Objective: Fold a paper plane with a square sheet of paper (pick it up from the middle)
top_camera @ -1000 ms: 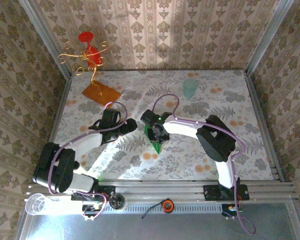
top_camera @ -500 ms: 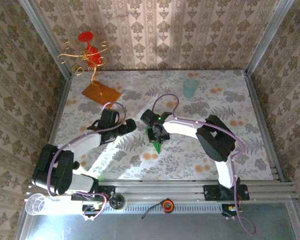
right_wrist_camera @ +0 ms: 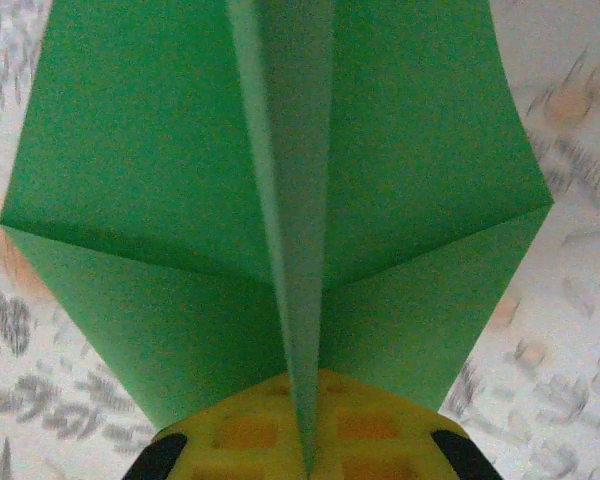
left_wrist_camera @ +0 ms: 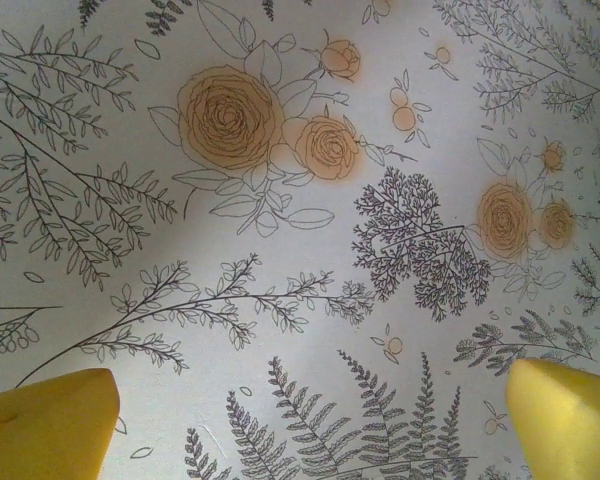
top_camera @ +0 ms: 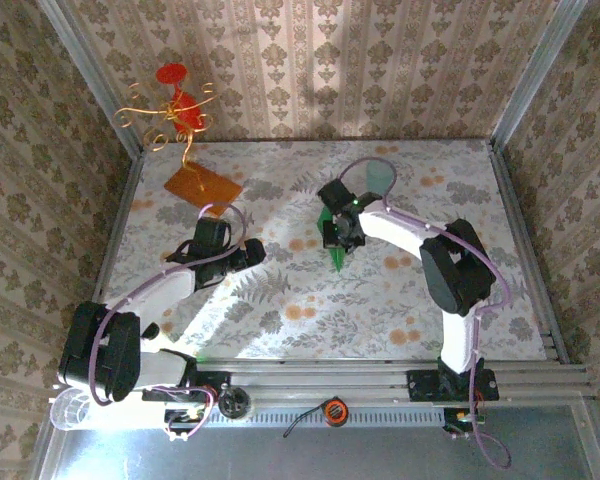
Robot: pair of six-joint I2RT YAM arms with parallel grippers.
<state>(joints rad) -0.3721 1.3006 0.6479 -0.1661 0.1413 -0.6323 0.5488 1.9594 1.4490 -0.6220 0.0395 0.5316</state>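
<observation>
Green paper plane [right_wrist_camera: 140, 160] clamped on its centre crease by right gripper [right_wrist_camera: 305, 440], likely for carrying (left gripper [left_wrist_camera: 310, 415] released, empty)

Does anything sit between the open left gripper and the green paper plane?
Nothing visible does. The paper plane is gripped at its centre crease by the right gripper, fingers shut on it. The left gripper hangs open to its left, and the flowered tablecloth lies bare between them.
</observation>
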